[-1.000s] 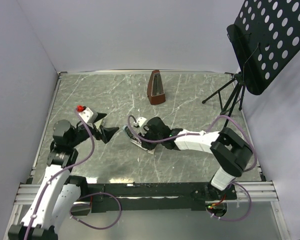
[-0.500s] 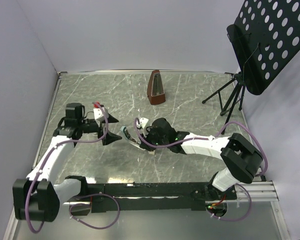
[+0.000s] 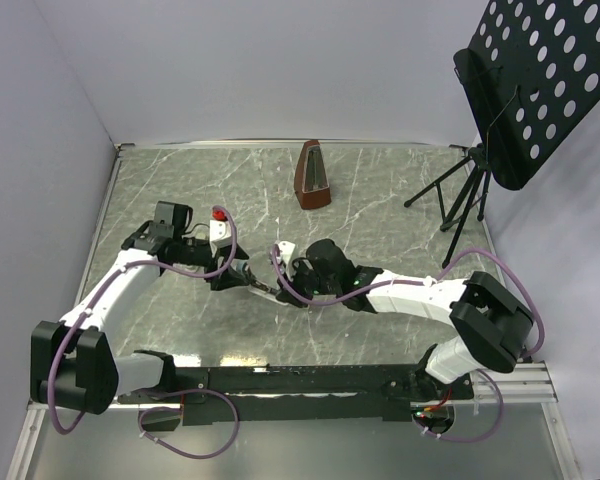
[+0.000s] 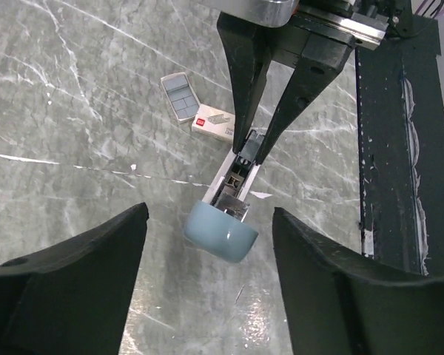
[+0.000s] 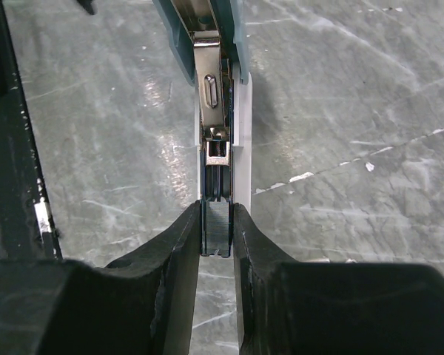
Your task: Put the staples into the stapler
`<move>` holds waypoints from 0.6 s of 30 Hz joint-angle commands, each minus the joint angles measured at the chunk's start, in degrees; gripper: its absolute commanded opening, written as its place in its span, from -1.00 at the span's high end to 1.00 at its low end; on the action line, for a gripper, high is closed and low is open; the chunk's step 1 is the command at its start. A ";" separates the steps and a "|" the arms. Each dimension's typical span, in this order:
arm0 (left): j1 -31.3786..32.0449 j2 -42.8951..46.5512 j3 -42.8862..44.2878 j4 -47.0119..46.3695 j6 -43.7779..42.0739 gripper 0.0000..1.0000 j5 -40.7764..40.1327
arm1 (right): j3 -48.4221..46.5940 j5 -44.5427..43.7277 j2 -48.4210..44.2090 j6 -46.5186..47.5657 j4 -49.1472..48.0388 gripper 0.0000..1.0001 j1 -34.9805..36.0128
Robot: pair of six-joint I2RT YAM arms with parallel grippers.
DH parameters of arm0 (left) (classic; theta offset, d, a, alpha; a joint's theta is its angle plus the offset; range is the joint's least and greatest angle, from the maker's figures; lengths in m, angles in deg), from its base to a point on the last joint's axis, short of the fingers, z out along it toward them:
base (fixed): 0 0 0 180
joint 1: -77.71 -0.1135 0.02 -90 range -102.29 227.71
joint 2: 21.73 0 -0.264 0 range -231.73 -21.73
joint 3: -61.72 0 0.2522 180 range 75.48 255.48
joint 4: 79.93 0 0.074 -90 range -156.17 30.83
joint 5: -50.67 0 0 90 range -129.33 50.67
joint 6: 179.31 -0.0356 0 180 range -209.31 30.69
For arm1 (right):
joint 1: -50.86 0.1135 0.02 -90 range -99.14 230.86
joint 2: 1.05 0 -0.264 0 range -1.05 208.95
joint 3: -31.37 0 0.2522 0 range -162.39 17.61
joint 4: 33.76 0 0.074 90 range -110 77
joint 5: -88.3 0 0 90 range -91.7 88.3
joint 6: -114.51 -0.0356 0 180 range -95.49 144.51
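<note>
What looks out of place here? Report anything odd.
Nothing looks damaged or spilled. The stapler sits open, clamped in the right fingers; the staple box and a small grey piece lie loose on the table beside it.

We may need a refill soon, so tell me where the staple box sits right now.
In the left wrist view the staple box lies flat on the table, upper middle, between a small grey tray and the right gripper's fingers.

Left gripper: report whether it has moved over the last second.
Yes. The left gripper has shifted right, closer to the stapler, measured against the fixed metronome at the far edge.
</note>
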 commanded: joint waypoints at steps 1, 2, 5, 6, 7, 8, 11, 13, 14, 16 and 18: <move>0.55 0.84 1.85 3.55 -5.26 -0.38 3.33 | 0.31 3.72 -3.52 2.04 -4.28 1.00 0.62; 0.73 1.11 1.68 3.99 -5.61 -0.37 3.77 | 0.31 4.33 -3.43 2.13 -4.19 1.00 0.62; 0.82 1.81 1.50 5.74 -7.10 -0.27 5.44 | 0.31 5.30 -3.52 2.49 -3.93 1.00 0.62; 0.90 1.81 1.41 6.18 -7.45 -0.24 6.05 | 0.31 5.39 -3.70 2.49 -3.93 1.00 0.70; 0.99 1.64 1.41 6.54 -8.07 -0.15 6.15 | 0.31 5.48 -3.61 2.66 -4.02 1.00 0.71; 1.25 1.55 1.50 7.24 -8.33 -0.09 6.15 | 0.31 5.57 -3.61 2.75 -3.84 1.00 0.71; 1.61 0.94 2.11 8.82 -9.83 0.17 6.59 | 0.14 5.75 -3.44 3.19 -3.49 1.00 0.70; 1.69 0.76 2.38 9.70 -10.09 0.38 6.76 | -0.04 5.13 -2.91 3.54 -3.14 1.00 0.71; 1.87 0.93 2.29 9.62 -10.09 0.43 6.68 | -0.39 4.78 -2.47 3.45 -2.88 1.00 0.71; 2.13 1.63 1.42 7.96 -8.44 0.66 5.98 | -0.57 3.38 -2.03 3.45 -2.61 1.00 0.71; 2.75 2.60 0.28 5.59 -6.24 0.79 3.96 | -0.83 1.97 -1.15 3.37 -2.44 1.00 0.71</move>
